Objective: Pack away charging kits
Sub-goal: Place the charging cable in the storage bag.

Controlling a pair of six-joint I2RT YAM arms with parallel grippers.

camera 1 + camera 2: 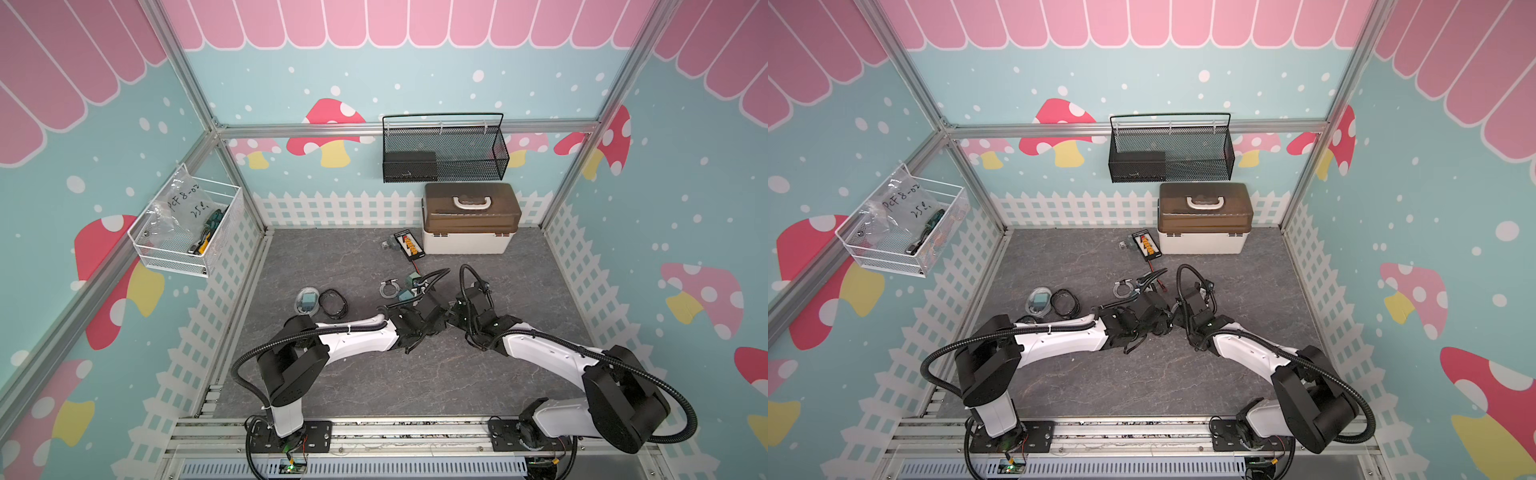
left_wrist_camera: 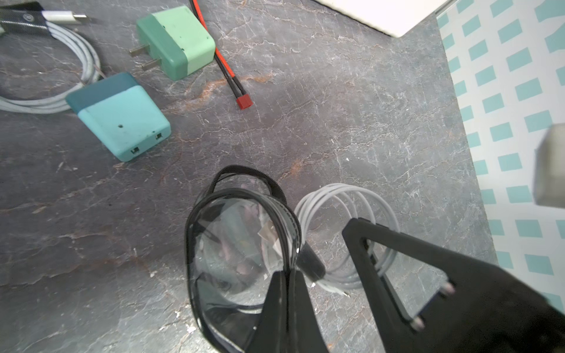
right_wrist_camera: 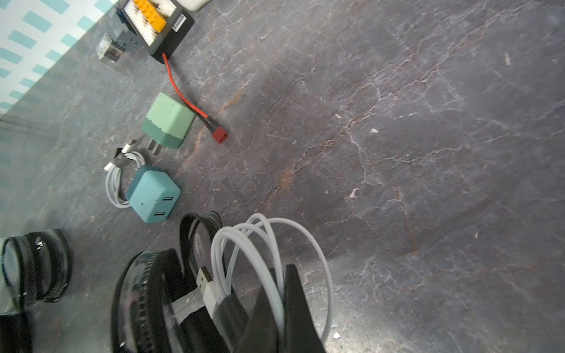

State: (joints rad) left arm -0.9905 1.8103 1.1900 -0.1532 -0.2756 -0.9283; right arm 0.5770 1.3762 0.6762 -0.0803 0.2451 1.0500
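My left gripper (image 2: 287,275) is shut on the black zipper rim of a clear round pouch (image 2: 238,238), which stands open just above the mat. My right gripper (image 3: 282,272) is shut on a coil of white cable (image 3: 260,244), held right beside the pouch's mouth (image 3: 146,290). In both top views the two grippers meet mid-mat (image 1: 446,318). Just beyond them lie a teal plug adapter (image 2: 122,122), a green plug adapter (image 2: 175,41) and a tied white cable coil (image 3: 117,180). Further left sit a second clear pouch with a teal adapter (image 1: 307,300) and a clear round pouch with black zipper rims (image 1: 332,303).
A black board with orange connectors (image 1: 409,245) and its red-black wire (image 2: 227,73) lie near the white box with a brown lid (image 1: 469,220) at the back. A black mesh basket (image 1: 444,149) hangs on the back wall, a white wire basket (image 1: 187,232) on the left wall.
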